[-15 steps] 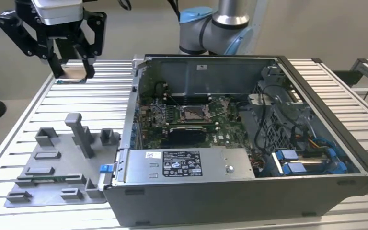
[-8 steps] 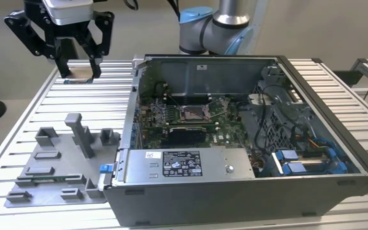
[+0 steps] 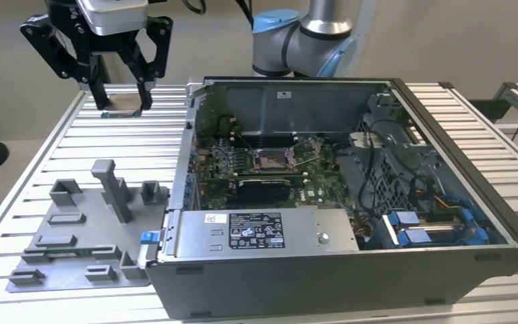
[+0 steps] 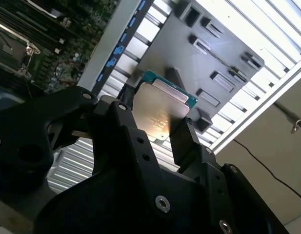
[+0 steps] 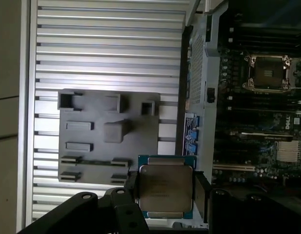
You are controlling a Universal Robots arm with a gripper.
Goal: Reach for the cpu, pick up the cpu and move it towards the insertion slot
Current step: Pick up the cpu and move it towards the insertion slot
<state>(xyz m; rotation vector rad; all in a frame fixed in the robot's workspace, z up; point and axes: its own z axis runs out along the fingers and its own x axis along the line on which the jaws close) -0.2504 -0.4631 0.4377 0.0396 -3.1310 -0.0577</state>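
Two fingers of my end effector [image 3: 122,101] are shut on the cpu [image 3: 122,109], pinching it by its sides, high over the far corner of the table [image 3: 52,155] at the exterior view's left. The insertion slot [image 3: 272,159] sits down inside the open computer case [image 3: 331,277], well apart from me, and the tall case wall [image 3: 189,135] stands between us. I think that wall's top edge is what I could bump if I travel low. Above it the air is open. In the second wrist view the cpu [image 4: 162,107] lies flat between my fingers [image 4: 182,141], silver side showing and a green rim peeking out. Only its thin edges are held, so I guess a bump or a fast swing could tip it or let it slide out. In the first wrist view the grey fixture plate [image 5: 109,131] lies on the table below, and the insertion slot [image 5: 267,73] waits past the wall.
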